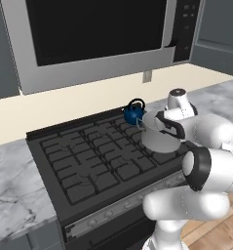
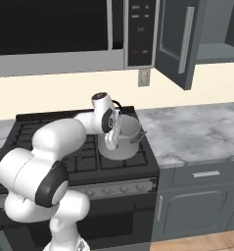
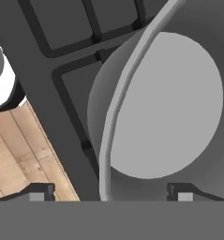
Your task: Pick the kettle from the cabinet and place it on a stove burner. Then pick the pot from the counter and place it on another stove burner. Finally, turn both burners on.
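No readable writing anywhere as far as I can see. The microwave [image 2: 64, 34] has a control panel with small markings and a couple of red dots, but it's all too tiny to make out.

The gripper [image 3: 108, 191] has its fingers spread wide, one tip on either side of the pot's rim in the hand view. One finger [image 3: 38, 192] sits outside the wall and the other is inside over the pot's floor. I can't tell if either tip actually touches the metal, but it isn't squeezing it.

The pot [image 2: 122, 138] is the grey stockpot, sitting on the front right grate of the cooktop [image 1: 88, 156], just behind the silver knob strip [image 2: 113, 188]. The kettle [image 1: 133, 113], small and dark blue with a black handle, is on the back right burner, directly behind the pot and very close to it.

To the right of the cooktop is the marble counter [image 2: 197, 130]. Above that, the dark grey cabinet [image 2: 179, 39] has its door swung open.
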